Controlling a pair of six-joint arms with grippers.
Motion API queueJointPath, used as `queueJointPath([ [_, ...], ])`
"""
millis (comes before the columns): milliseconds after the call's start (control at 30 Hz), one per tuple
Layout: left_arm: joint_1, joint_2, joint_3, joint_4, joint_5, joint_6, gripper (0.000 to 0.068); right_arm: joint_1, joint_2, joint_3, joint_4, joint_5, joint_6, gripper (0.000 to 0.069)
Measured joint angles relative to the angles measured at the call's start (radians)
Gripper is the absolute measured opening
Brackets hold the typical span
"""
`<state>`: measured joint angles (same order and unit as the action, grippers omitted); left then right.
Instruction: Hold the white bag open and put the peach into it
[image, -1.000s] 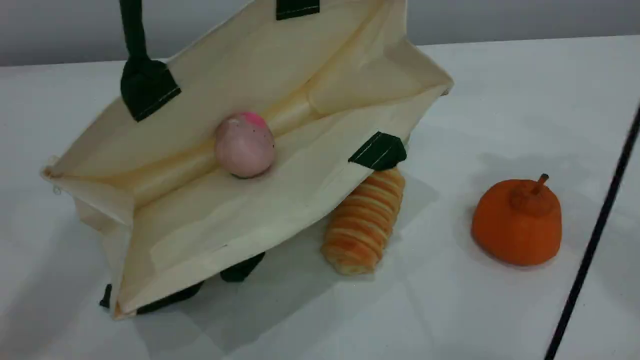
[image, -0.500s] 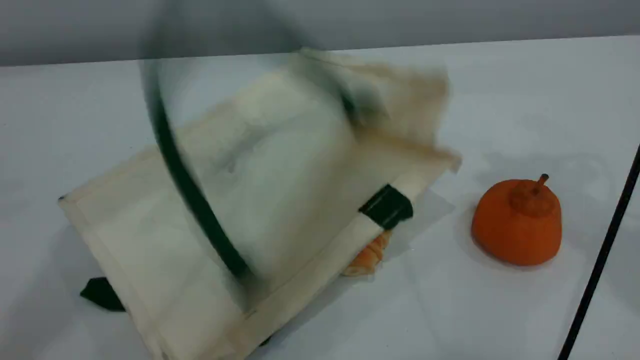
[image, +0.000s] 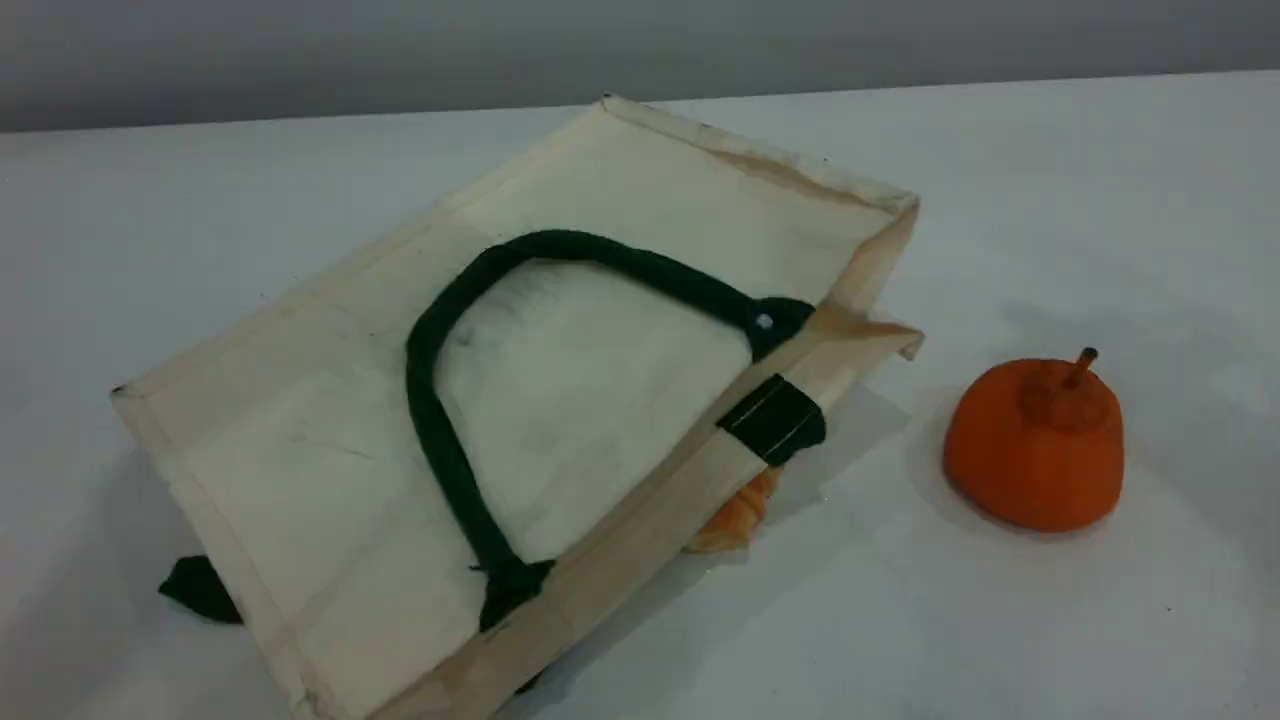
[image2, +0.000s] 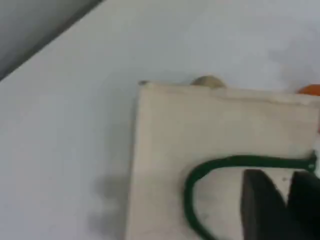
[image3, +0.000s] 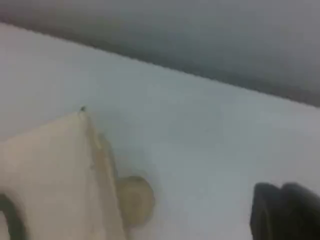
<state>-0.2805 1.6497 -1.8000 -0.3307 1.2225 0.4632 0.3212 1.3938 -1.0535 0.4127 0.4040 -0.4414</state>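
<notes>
The white bag (image: 300, 430) lies collapsed flat on the table, one dark green rope handle (image: 437, 440) curled on top of it. The peach is hidden. Neither gripper appears in the scene view. In the left wrist view, my left gripper (image2: 287, 200) hovers above the bag (image2: 200, 125) near the handle (image2: 192, 177). Its dark fingers stand close together with nothing between them, and blur hides whether they meet. The right wrist view shows my right gripper (image3: 280, 212) shut on nothing over bare table, right of the bag's corner (image3: 45, 160).
An orange stemmed fruit (image: 1035, 445) sits to the right of the bag. A bread roll (image: 735, 515) pokes out from under the bag's near edge. A beige round ball (image3: 134, 200) rests against the bag's far side, and it also shows as the beige ball (image2: 207, 81).
The bag was held up open with the peach inside. Its handle was let go, the bag fell flat over the peach and most of the roll. The dark cable at right left the view.
</notes>
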Motion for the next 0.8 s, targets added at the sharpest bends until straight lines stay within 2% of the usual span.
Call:
queueJointPath([
  [67, 0.0, -0.026, 0.0, 0.074, 0.0, -0.043, 0.005, -0.041, -0.03, -0.027, -0.001, 0.032, 0.0, 0.002],
  [133, 0.0, -0.063, 0.0, 0.153, 0.0, -0.102, 0.0015, -0.091, -0.064, -0.07, -0.003, 0.101, 0.001, 0.002],
  [300, 0.0, -0.163, 0.0, 0.331, 0.002, -0.259, 0.0008, -0.191, -0.13, -0.18, -0.026, 0.295, 0.051, 0.0022],
  [500, 0.0, -0.296, 0.004, 0.503, 0.004, -0.393, 0.0008, -0.196, -0.259, -0.22, -0.092, 0.392, 0.104, 0.0022],
  [633, 0.0, -0.396, 0.011, 0.502, 0.002, -0.408, 0.0008, -0.195, -0.363, -0.22, -0.138, 0.463, 0.166, 0.0022],
  [800, 0.0, -0.527, 0.105, 0.403, -0.001, -0.422, 0.0008, -0.192, -0.505, -0.22, -0.135, 0.529, 0.177, 0.0022],
])
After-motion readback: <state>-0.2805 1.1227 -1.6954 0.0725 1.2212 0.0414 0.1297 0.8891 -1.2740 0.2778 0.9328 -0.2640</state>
